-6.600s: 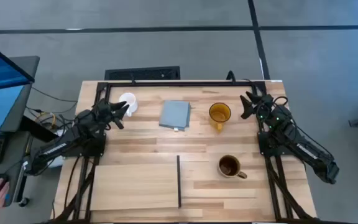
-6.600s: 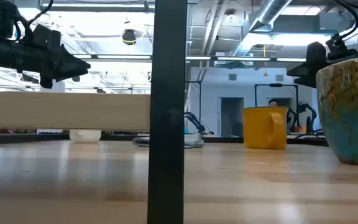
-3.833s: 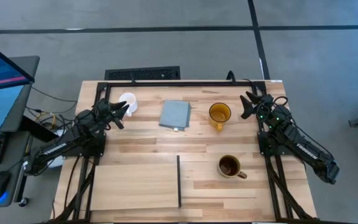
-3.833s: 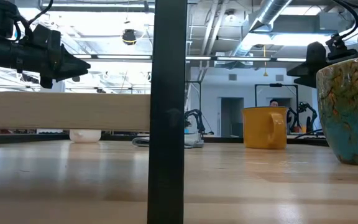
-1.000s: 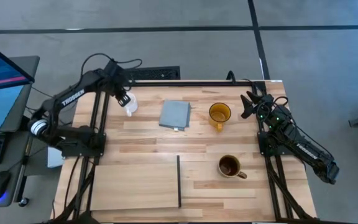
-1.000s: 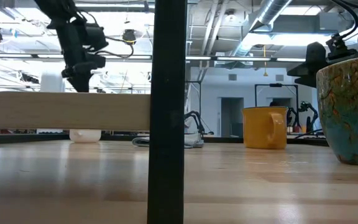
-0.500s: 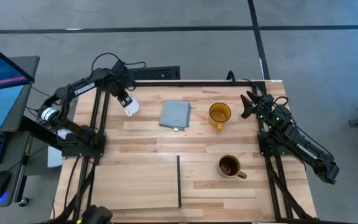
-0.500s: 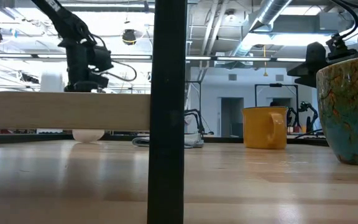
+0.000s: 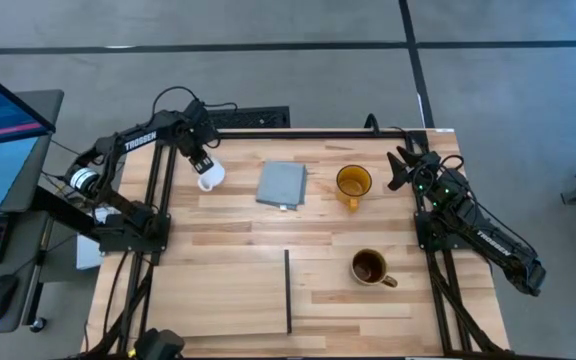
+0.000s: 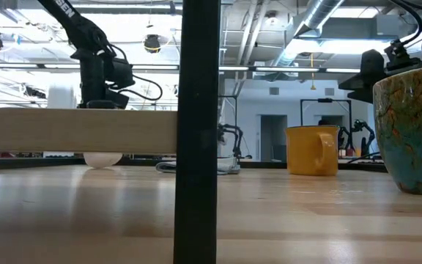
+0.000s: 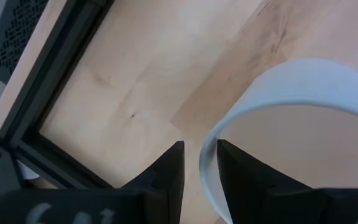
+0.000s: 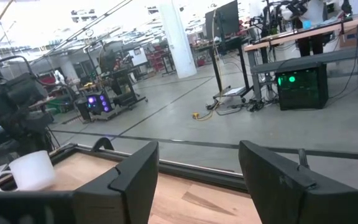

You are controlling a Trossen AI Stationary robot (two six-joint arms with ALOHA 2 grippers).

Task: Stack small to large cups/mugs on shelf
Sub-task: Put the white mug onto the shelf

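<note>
The jaws of the left gripper (image 11: 192,163) are still part open around the rim of the white mug (image 11: 297,124): in the left wrist view we see one finger just outside the mug's wall and the other just inside it, with the thin white wall between them. From above, the left arm reaches out to the far left corner of the table (image 9: 228,225), its forearm folded back over the table's edge and its wrist pointing down, with the white mug (image 9: 208,177) directly under the left gripper (image 9: 202,160). In the low view we see only the mug's rounded white bottom (image 10: 102,158) below the edge of the wooden panel (image 10: 75,130), and we cannot tell from it whether the mug touches the table.

The right gripper (image 12: 197,168) has its jaws spread wide, with nothing between them. The right arm lies folded along the right side of the table, its gripper (image 9: 400,168) near the far right corner. The yellow mug (image 9: 353,184) stands just beside those jaws, toward the table's middle. The brown mug (image 9: 370,267) stands well apart from both grippers, on the near right part of the table. The wooden panel (image 9: 218,300) lies flat at the near left, with its black strip (image 9: 288,290) along the edge that faces the brown mug. A grey-blue pad (image 9: 282,185) lies between the white mug and the yellow mug.
</note>
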